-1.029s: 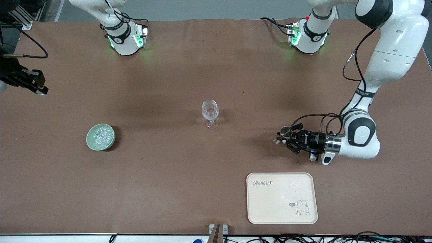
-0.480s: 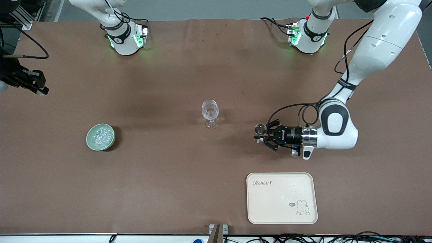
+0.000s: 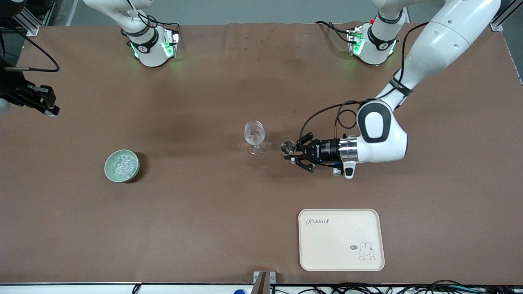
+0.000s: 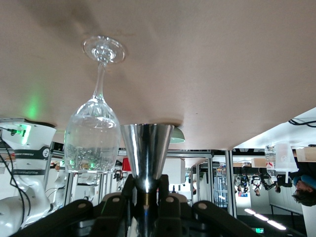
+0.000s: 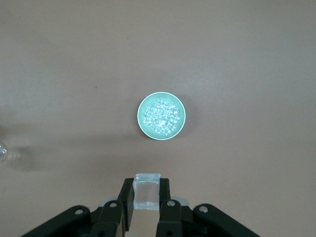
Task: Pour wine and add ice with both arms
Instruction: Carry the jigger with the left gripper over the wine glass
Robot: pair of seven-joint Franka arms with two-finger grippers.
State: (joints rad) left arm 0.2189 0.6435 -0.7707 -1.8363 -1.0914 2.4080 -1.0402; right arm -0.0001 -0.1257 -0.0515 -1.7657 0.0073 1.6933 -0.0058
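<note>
two white jointed robot arms work over a brown-covered table (image 3: 204,224). the left arm enters from the upper right of the front view and reaches down toward mid-frame; the right arm waits at the upper left edge, only its black end showing.

the cream rectangular plastic tray with a rabbit print (image 3: 341,239) lies at the lower right of the frame, nothing on it.

the left gripper (image 3: 295,153) sits just beside the glass, fingers clamped on a small polished steel cone-shaped measuring cup (image 3: 288,147). the left wrist view shows the fingers closed round its narrow waist (image 4: 146,148). any wine in it cannot be seen.

the right gripper (image 3: 43,104) is up over the table; its wrist view shows the jaws pinching a small clear block (image 5: 147,190).

the pale green round ceramic bowl (image 3: 121,165) stands at mid-left of the frame, heaped with the ice (image 3: 121,163), small clear chunks.

the clear stemmed wine glass (image 3: 254,136) stands upright at centre frame, apparently empty.

judgement: the glass is light, thin-walled and top-heavy on a small foot, so a nudge from the cup could tip or crack it. the steel cup is stiff and slick; the waist grip suits tilting. ice chunks look slippery and loose; the bowl is best taken by its rim.
</note>
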